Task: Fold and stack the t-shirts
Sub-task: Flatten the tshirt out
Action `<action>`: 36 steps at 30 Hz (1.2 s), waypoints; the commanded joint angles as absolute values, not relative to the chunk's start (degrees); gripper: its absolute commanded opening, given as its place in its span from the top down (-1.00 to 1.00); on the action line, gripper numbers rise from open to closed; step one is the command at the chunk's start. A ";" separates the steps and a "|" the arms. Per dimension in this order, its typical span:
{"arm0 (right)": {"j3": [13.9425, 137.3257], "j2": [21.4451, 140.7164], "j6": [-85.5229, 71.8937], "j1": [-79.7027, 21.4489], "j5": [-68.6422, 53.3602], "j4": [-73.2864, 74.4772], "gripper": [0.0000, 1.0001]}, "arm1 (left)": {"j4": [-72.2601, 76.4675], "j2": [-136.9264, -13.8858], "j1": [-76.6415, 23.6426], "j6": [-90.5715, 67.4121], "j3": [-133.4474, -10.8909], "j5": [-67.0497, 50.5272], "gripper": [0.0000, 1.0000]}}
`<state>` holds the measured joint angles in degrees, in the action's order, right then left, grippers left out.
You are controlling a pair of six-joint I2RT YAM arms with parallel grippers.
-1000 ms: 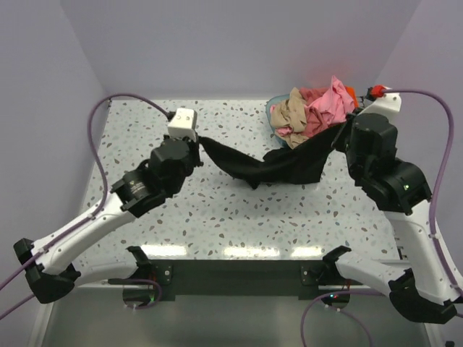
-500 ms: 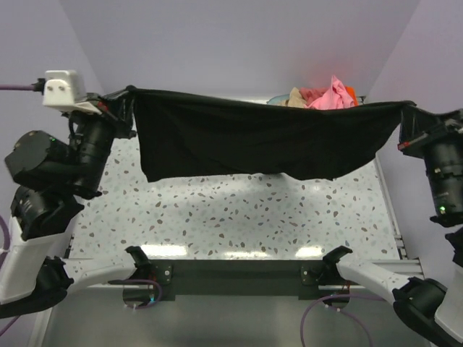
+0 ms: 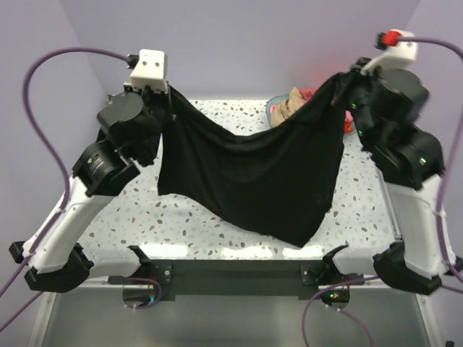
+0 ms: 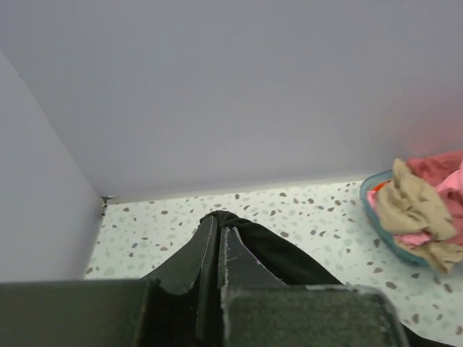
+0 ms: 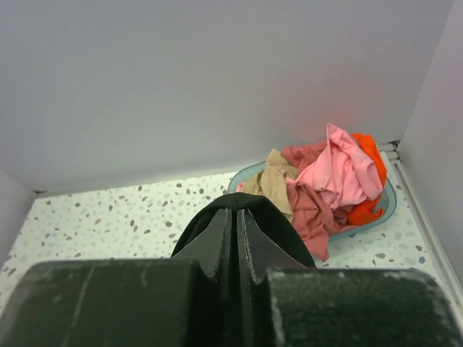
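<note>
A large black t-shirt (image 3: 253, 173) hangs in the air between my two arms and sags in the middle above the speckled table (image 3: 195, 217). My left gripper (image 3: 168, 95) is shut on its upper left corner; in the left wrist view black cloth (image 4: 275, 253) bunches round the closed left gripper (image 4: 218, 224). My right gripper (image 3: 346, 78) is shut on the upper right corner, and the right wrist view shows the cloth (image 5: 282, 220) wrapped over the shut right gripper (image 5: 235, 211). Pink (image 5: 340, 173), tan-beige (image 5: 273, 184) and orange-red (image 5: 372, 163) t-shirts lie heaped in a basket.
The teal round basket (image 3: 273, 110) stands at the table's back right, partly hidden behind the hanging shirt; its rim (image 5: 387, 206) shows in the right wrist view. Lilac walls (image 3: 239, 43) close in the back and both sides. Cables loop from each wrist.
The shirt was dragged up off the table, stretched wide and taut, and now both grippers have come inward and it sags low toward the near edge.
</note>
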<state>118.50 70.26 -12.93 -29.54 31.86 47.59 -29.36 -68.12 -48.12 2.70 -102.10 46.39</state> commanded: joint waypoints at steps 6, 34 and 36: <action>128.40 82.17 -8.97 -29.36 29.01 40.44 1.00 | -32.87 -79.09 -30.77 5.10 -115.74 30.25 1.00; 133.76 64.86 -7.30 -29.44 20.48 48.86 1.00 | -36.73 -55.20 -27.60 -5.18 -106.88 18.72 1.00; 135.95 65.13 -6.86 -29.53 20.57 49.04 1.00 | -38.40 -54.67 -27.60 -5.97 -106.44 19.86 1.00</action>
